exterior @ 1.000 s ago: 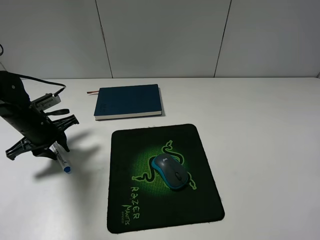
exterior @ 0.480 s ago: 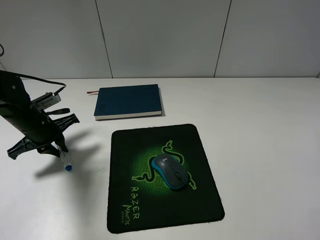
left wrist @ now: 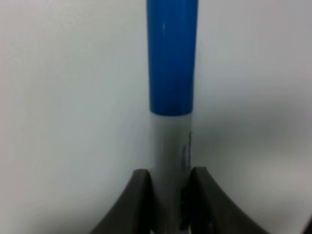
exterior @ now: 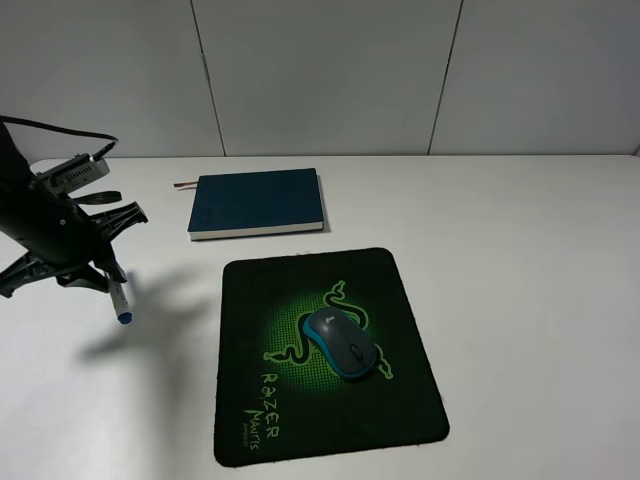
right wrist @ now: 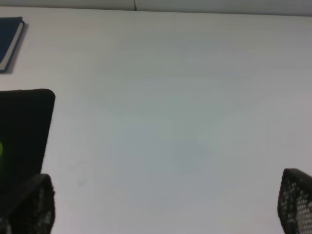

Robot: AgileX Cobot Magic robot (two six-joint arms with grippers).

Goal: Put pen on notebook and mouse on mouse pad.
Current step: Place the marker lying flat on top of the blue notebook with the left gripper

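Observation:
My left gripper is shut on the pen and holds it above the table at the far left, blue tail end hanging down. The left wrist view shows the pen's white barrel clamped between the two fingers, with the blue cap sticking out. The teal-blue notebook lies closed at the back, to the right of this gripper. On the black mouse pad sits the mouse. My right gripper is open, with nothing between its fingers, and is outside the exterior view.
The right wrist view catches a corner of the mouse pad and an edge of the notebook, with bare white table beyond. A grey panelled wall stands behind the table.
The left gripper has risen with the pen, lifting its blue end off the table. Mouse, pad and notebook have not moved.

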